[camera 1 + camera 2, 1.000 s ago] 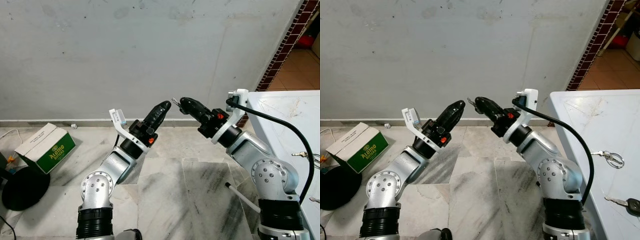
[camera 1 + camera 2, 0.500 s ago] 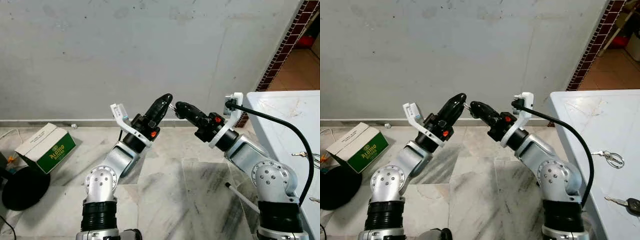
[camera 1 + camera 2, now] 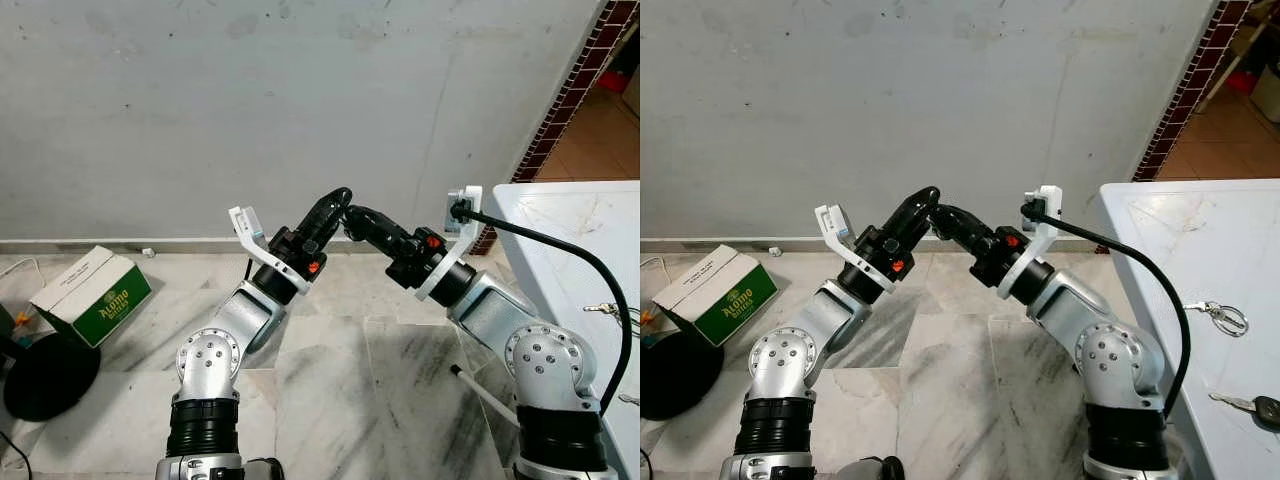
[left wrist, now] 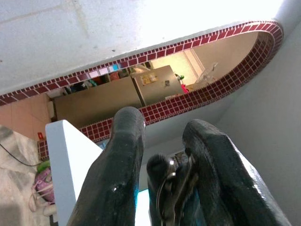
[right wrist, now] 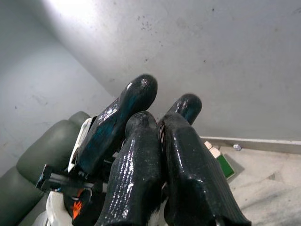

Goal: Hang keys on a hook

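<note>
arms: silver, ribbed black cuffs | pincer fingers: glossy black | wrist brackets: white, orange dots

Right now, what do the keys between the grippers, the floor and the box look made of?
Keys: looks like metal, grey ring with glints.
Floor: polished stone, probably marble, going by grey veins and tile seams.
Box: cardboard, printed green and white, matte folded flaps.

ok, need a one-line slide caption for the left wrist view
Handover mid-air: open left gripper straddles the right gripper's tip, which pinches a key ring, with a brick-trimmed archway behind.
</note>
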Tool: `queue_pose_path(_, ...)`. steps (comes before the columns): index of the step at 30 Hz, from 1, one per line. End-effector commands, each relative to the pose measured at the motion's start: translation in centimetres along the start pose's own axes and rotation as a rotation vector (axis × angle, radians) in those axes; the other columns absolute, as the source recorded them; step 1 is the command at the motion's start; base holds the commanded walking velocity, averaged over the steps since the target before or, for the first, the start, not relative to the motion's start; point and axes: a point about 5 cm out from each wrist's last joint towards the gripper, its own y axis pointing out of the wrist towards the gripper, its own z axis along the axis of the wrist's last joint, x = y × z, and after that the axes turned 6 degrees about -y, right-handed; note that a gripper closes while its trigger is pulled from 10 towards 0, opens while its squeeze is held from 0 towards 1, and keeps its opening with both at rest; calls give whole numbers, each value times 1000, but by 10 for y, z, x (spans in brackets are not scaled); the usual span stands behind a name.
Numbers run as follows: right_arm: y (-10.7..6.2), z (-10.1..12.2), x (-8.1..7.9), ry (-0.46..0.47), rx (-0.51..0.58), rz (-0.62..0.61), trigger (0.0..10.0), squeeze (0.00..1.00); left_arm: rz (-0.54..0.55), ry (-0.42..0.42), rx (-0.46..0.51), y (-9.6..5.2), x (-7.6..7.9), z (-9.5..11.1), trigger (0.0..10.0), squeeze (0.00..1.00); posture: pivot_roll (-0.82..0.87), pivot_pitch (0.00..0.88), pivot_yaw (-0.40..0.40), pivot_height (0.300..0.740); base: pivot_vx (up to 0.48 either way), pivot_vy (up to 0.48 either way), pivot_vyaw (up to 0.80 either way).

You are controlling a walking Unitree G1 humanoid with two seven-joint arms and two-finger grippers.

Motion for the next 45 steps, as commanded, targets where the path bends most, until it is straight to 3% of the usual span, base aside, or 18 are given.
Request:
queue_pose_path(1, 3, 1, -8, -13, -2, 33, 10000, 0, -11, -39, 18, 5, 0, -5, 0, 0, -113, 112, 28, 740, 0, 0, 0)
queue_pose_path(26, 14, 3, 0, -67, 84, -127, 10000, 0, 1, -134, 141, 6, -4, 5, 0, 0, -111, 104, 25, 740, 0, 0, 0)
queue_pose_path(45, 8, 7, 10, -122, 80, -167, 10000, 0, -7, -114, 163, 2, -1, 17, 0, 0, -112, 107, 24, 740, 0, 0, 0)
